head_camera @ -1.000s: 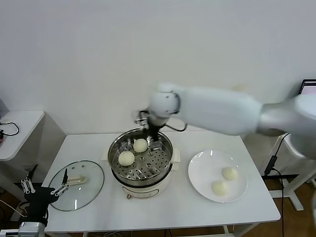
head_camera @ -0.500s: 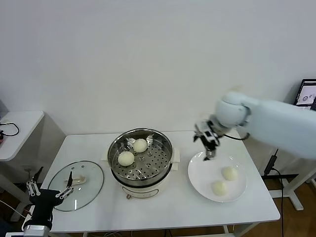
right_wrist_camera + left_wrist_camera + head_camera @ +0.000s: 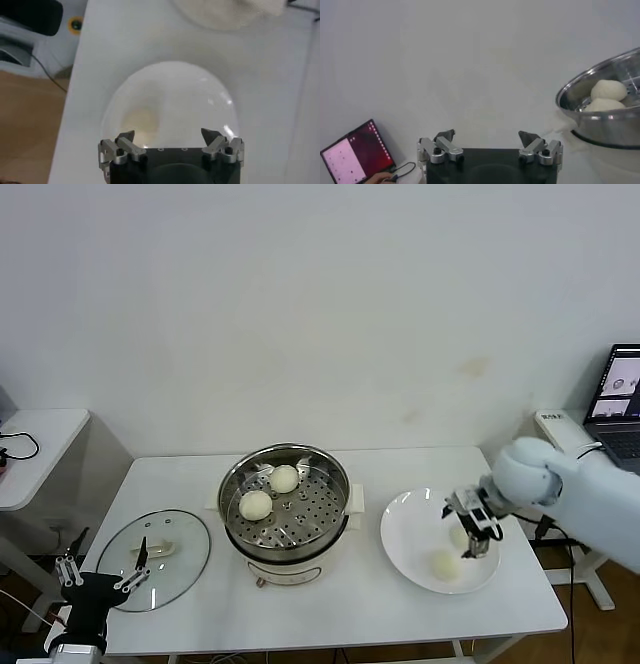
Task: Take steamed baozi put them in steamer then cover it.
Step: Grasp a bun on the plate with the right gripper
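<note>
The steamer [image 3: 285,524] stands mid-table with two steamed baozi [image 3: 285,478] [image 3: 256,504] on its perforated tray; the left wrist view shows its steel rim [image 3: 600,122] with both buns inside. On the white plate [image 3: 410,524] to its right lie two more baozi, one [image 3: 445,564] in plain sight, the other [image 3: 458,537] partly under my right gripper [image 3: 470,524]. That gripper [image 3: 167,136] hovers open over the plate with nothing between its fingers, a bun [image 3: 142,122] just ahead. The cover [image 3: 155,552] lies flat on the table's left. My left gripper [image 3: 100,576] waits open, raised well above table height.
A small side table [image 3: 30,449] stands off to the left, and a laptop [image 3: 620,399] sits beyond the right end of the table. The table's front edge runs just below the plate and the cover.
My right arm has swung from over the steamer across to the plate and dropped low over the buns, its gripper open and empty throughout. The left arm has barely shifted.
</note>
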